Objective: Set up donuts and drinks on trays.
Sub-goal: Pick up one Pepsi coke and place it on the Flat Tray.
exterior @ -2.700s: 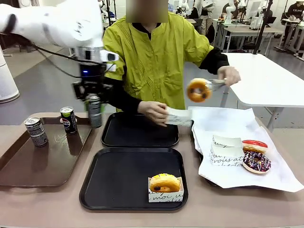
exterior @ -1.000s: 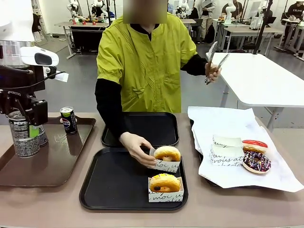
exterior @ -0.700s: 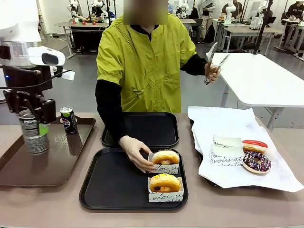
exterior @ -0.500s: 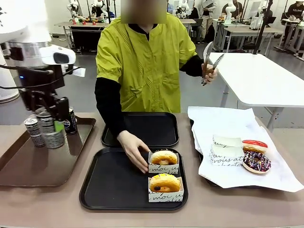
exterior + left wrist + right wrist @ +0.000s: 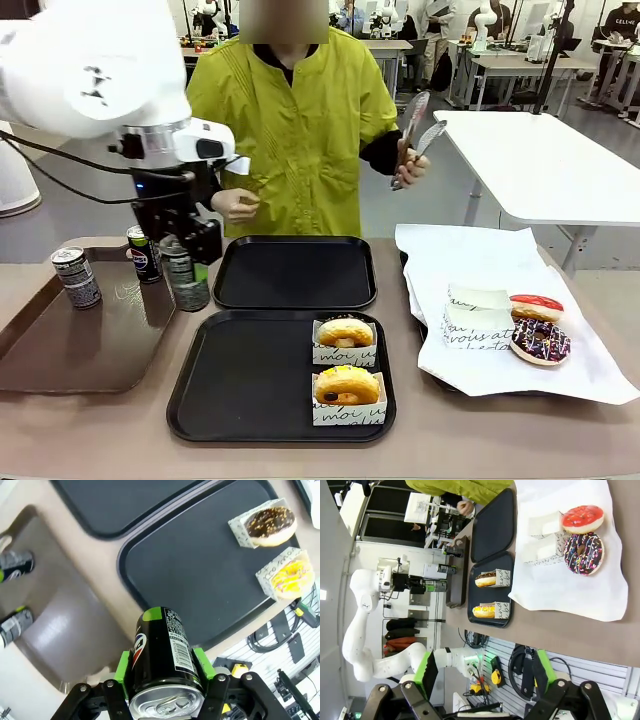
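My left gripper (image 5: 186, 252) is shut on a black drink can (image 5: 187, 276), held upright just above the gap between the brown tray (image 5: 60, 350) and the near black tray (image 5: 250, 385). In the left wrist view the green pads (image 5: 123, 664) clamp the can (image 5: 165, 650) on both sides. Two sleeved donuts (image 5: 345, 338) (image 5: 347, 391) sit at the near tray's right side. The far black tray (image 5: 295, 272) is bare. Two more cans (image 5: 76, 277) (image 5: 143, 252) stand on the brown tray. My right gripper (image 5: 485, 676) hangs open high over the table's right end.
The person stands behind the far tray, holding tongs (image 5: 412, 135) up in one hand. On the right, white paper (image 5: 560, 375) carries a red-iced donut (image 5: 536, 306), a chocolate sprinkled donut (image 5: 541, 341) and empty sleeves (image 5: 475, 320).
My left gripper has carried the can rightward from over the brown tray to its right edge. The person's hand has let go of the second donut and pulled back to the chest.
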Controlling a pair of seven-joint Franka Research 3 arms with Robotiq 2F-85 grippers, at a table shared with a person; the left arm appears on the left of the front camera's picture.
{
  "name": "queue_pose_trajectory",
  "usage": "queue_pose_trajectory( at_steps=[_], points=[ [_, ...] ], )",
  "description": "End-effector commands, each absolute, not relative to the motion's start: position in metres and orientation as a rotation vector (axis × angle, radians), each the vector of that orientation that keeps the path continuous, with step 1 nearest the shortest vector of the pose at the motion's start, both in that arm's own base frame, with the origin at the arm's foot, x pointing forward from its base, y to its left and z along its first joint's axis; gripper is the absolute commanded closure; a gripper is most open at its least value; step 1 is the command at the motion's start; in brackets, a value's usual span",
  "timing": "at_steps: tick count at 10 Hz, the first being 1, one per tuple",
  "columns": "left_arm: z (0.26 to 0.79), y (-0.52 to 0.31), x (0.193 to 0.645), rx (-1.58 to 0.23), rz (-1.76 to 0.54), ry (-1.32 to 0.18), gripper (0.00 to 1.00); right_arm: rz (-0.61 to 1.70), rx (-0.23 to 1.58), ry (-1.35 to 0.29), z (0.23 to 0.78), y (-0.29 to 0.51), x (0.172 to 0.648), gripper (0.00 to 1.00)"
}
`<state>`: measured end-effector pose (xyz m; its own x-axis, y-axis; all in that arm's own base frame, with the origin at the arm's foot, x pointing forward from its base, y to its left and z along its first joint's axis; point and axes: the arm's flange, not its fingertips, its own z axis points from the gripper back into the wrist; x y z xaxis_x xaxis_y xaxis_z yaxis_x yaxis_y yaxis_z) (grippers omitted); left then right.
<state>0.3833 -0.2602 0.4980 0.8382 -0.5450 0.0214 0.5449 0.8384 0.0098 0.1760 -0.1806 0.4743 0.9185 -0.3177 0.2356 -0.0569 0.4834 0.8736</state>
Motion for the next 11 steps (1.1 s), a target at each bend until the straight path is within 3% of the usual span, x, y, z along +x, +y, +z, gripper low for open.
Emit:
queue_pose_trajectory(
  at_steps=[1, 3, 4, 7, 11],
  points=[
    [0.496, -0.278, 0.404, 0.007, -0.586, -0.016, 0.41, -0.147, 1.074, -0.405, 0.475, -0.181, 0.177, 0.00],
    [0.486, -0.282, 0.409, -0.013, -0.620, 0.098, 0.41, -0.147, 1.074, -0.405, 0.475, -0.181, 0.177, 0.00],
    [0.483, -0.278, 0.403, -0.013, -0.596, 0.004, 0.41, -0.147, 1.074, -0.405, 0.475, -0.181, 0.177, 0.00],
    [0.475, -0.282, 0.410, -0.016, -0.600, 0.044, 0.41, -0.147, 1.074, -0.405, 0.475, -0.181, 0.177, 0.00],
    [0.416, -0.322, 0.423, -0.021, -0.654, -0.030, 0.41, -0.147, 1.074, -0.405, 0.475, -0.181, 0.177, 0.00]
  ],
)
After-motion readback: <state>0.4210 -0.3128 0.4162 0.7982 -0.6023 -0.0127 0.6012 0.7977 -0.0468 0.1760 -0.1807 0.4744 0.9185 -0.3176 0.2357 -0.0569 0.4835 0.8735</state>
